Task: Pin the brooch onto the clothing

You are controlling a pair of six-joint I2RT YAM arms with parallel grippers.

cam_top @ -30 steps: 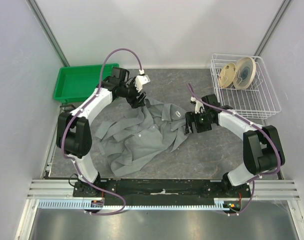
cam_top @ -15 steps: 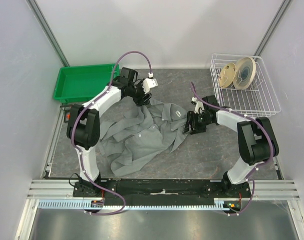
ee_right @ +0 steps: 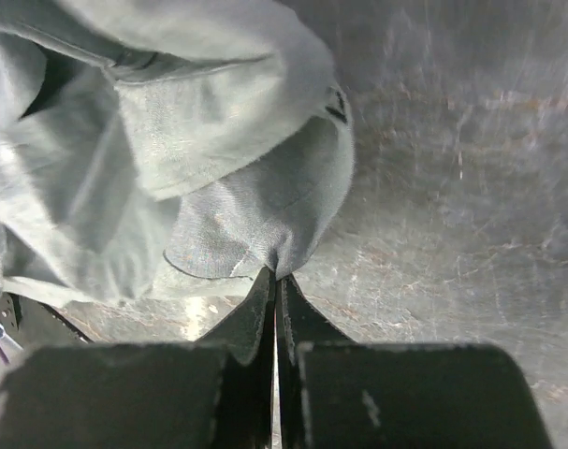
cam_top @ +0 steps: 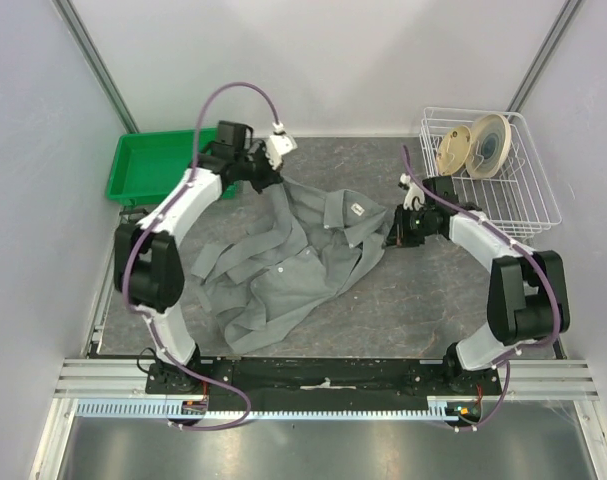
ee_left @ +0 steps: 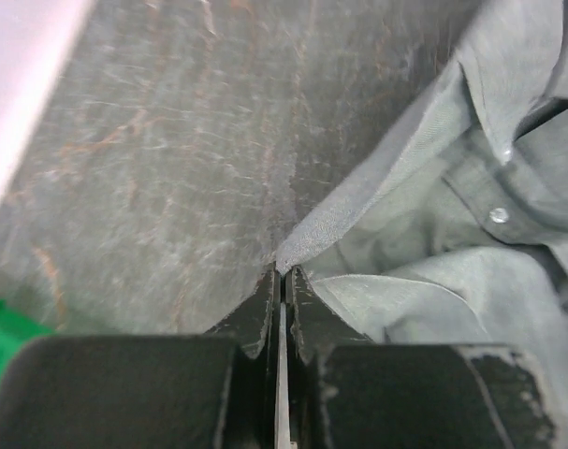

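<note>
The clothing is a grey button-up shirt lying crumpled on the dark table, with its white neck label showing. My left gripper is shut on the shirt's far left edge; the left wrist view shows a fold of cloth pinched at the tips of my left gripper. My right gripper is shut on the shirt's right edge, and the right wrist view shows grey fabric bunched between the tips of my right gripper. The brooch is not in view.
A green tray sits at the back left. A white wire basket with round discs stands at the back right. Bare dark tabletop lies in front of the right arm.
Both grippers closed on the shirt's edges. The left gripper and the right gripper both moved slightly back and up.
</note>
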